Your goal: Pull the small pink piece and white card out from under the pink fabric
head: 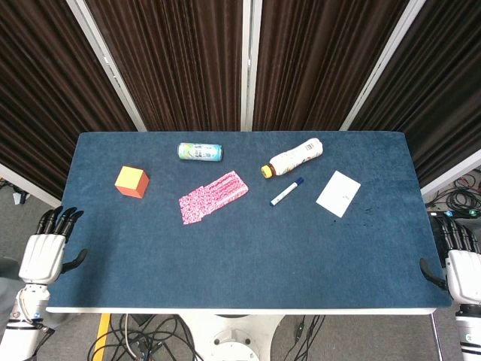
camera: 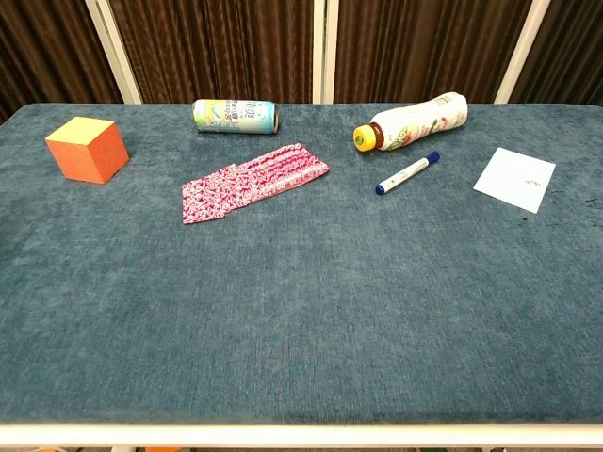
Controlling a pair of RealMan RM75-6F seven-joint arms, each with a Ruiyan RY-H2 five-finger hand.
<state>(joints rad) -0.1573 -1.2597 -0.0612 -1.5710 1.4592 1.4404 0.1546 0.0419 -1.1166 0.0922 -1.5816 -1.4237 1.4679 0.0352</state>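
The blue table (head: 240, 241) carries the patterned pink fabric (camera: 252, 180) lying flat near its middle, and the white card (camera: 514, 178) lies uncovered, well right of it. Both hands — left hand (head: 46, 252), right hand (head: 460, 267) — hang off the table's sides, holding nothing, fingers apart.

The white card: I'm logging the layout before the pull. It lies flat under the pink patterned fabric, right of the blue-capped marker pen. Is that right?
Not quite. The flat white card does lie right of the blue-capped marker pen, but it is out in the open on the blue table, well apart from the pink patterned fabric, not under it. The head view shows this.
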